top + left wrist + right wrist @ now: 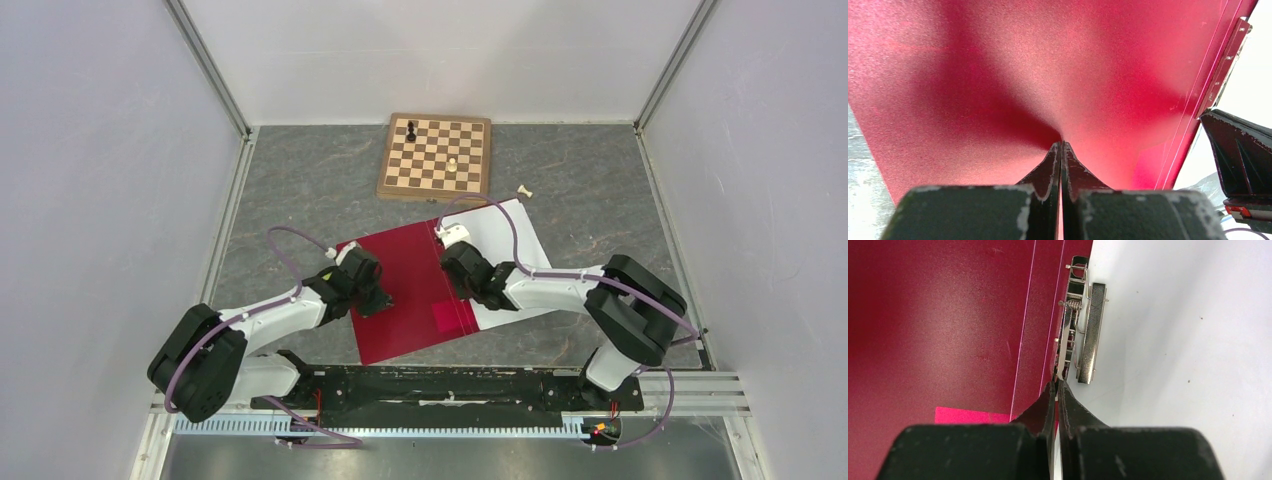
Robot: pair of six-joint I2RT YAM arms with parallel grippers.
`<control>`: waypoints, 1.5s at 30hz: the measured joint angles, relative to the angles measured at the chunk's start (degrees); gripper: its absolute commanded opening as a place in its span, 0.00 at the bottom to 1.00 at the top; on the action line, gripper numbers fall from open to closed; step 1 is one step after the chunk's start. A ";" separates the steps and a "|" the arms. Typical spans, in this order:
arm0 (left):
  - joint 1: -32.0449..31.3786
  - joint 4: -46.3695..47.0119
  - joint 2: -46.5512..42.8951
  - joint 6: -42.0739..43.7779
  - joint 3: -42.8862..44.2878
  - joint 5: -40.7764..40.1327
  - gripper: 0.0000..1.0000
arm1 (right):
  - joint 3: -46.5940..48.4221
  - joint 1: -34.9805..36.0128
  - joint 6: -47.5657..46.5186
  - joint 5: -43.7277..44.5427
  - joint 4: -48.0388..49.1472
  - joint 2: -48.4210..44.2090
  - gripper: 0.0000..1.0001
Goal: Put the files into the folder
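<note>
The crimson folder [400, 290] lies open on the table, its red cover spread to the left. White files [510, 240] lie on its right half. My left gripper [385, 300] is shut, its tips [1061, 145] pressed on the red cover [998, 75]. My right gripper [465, 290] is shut, its tips [1056, 385] at the spine, touching the near end of the metal clip [1083, 330]. The clip lies over the edge of the white sheet [1188, 340]. The clip [1224, 70] and the right gripper [1238, 155] also show in the left wrist view.
A wooden chessboard [436, 156] stands at the back with a black piece [411, 130] and a white piece [452, 163] on it. Another white piece [524, 192] lies on the table by the files. A pink label [452, 315] is on the cover. Walls enclose three sides.
</note>
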 measured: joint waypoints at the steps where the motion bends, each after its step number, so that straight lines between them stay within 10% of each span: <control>1: -0.11 0.17 -0.02 -0.04 -0.09 -0.02 0.02 | 0.37 0.02 0.24 0.26 -0.46 0.26 0.00; 45: -6.73 0.94 -1.05 -2.16 -0.96 -1.60 0.02 | 3.56 4.15 -1.33 6.03 -5.57 2.62 0.00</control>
